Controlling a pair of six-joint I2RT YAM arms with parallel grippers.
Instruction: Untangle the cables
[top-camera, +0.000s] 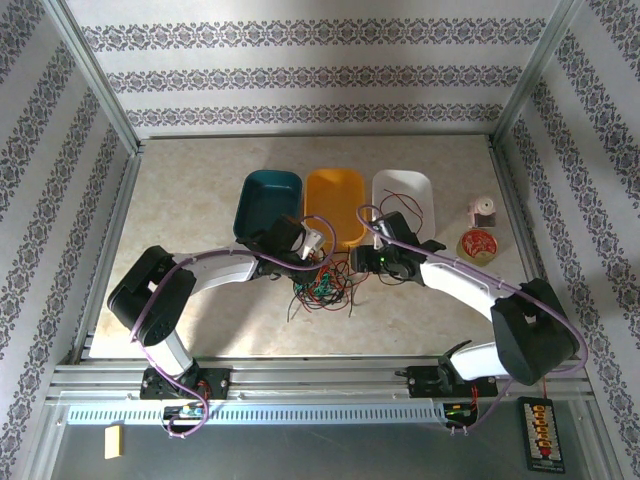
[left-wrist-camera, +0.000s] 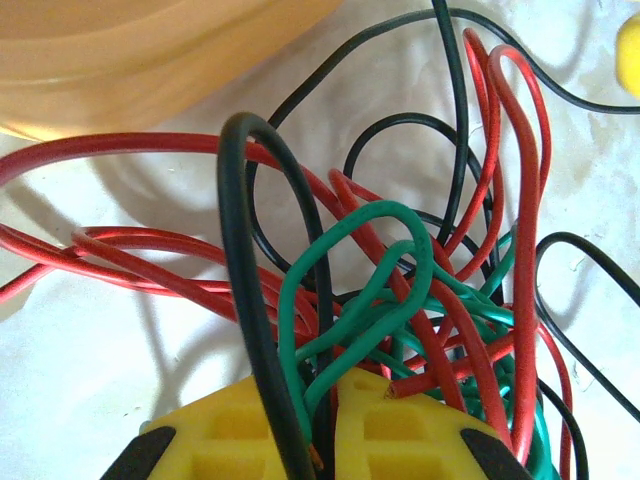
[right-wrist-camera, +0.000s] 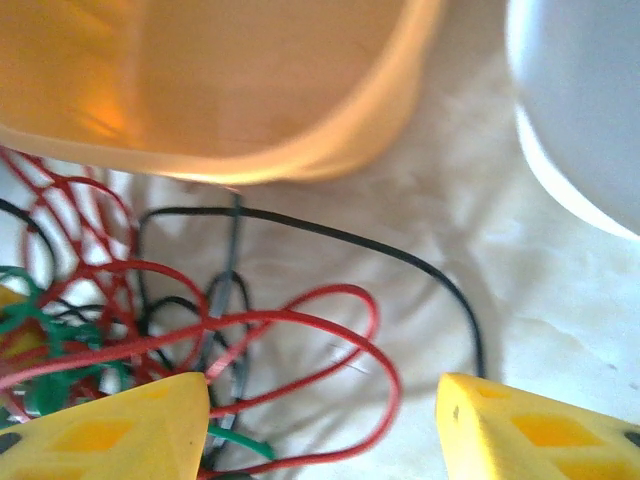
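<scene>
Near the middle of the table (top-camera: 200, 200), in front of the bins: one arm pins the knot while the other lines up a pull.

From above, the cables (top-camera: 320, 285) lie in one red, green and black clump just in front of the orange bin (top-camera: 335, 205), with the left gripper (top-camera: 318, 258) at its far side and the right gripper (top-camera: 368, 265) at its right. In the left wrist view, the yellow fingers (left-wrist-camera: 400, 430) are pinched nearly together on black and green cables, so that arm should simply anchor. In the right wrist view, the jaws stand wide and clamp nothing, with a loose red loop (right-wrist-camera: 340, 290) lying between them. It is best to close on that strand alone, then draw it gently toward the table's right edge.
</scene>
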